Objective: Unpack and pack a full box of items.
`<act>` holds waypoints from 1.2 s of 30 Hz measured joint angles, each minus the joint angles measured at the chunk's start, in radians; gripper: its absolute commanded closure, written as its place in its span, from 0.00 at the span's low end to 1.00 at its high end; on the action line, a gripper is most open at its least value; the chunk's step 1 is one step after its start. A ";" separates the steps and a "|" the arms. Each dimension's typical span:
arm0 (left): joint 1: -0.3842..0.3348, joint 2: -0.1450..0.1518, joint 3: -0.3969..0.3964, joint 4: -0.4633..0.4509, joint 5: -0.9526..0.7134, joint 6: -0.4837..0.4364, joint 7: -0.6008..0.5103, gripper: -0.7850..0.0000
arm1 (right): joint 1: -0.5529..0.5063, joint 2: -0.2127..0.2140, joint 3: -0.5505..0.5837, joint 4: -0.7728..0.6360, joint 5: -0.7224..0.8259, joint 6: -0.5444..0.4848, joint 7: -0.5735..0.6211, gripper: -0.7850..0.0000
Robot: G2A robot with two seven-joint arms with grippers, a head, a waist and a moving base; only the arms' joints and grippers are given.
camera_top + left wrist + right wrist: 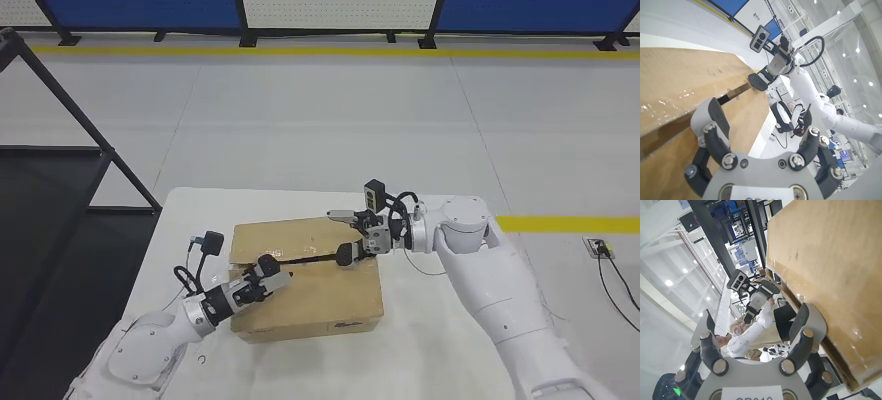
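A brown cardboard box (pixel 300 285) lies on the white table (pixel 410 345), its two top flaps meeting at a seam that gapes slightly. My left gripper (pixel 272 276) is at the seam's near-left end, open, with one finger pad (pixel 717 117) against the flap edge of the box (pixel 677 75). My right gripper (pixel 350 236) is at the seam's other end, open, one finger (pixel 800 321) pressed against the flap edge of the box (pixel 829 266) and the other finger above the far flap. Each wrist view shows the other arm's gripper across the box, the right gripper (pixel 757 83) and the left gripper (pixel 768 288).
A black metal frame (pixel 70 120) stands left of the table. The table has bare surface right of the box and along its front edge. Clear tape (pixel 668 102) glints on the far flap.
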 measured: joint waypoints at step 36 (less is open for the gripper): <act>0.355 0.029 -0.407 0.086 -0.032 -0.086 0.082 0.00 | -0.083 0.024 -0.022 -0.097 -0.034 -0.264 0.011 0.00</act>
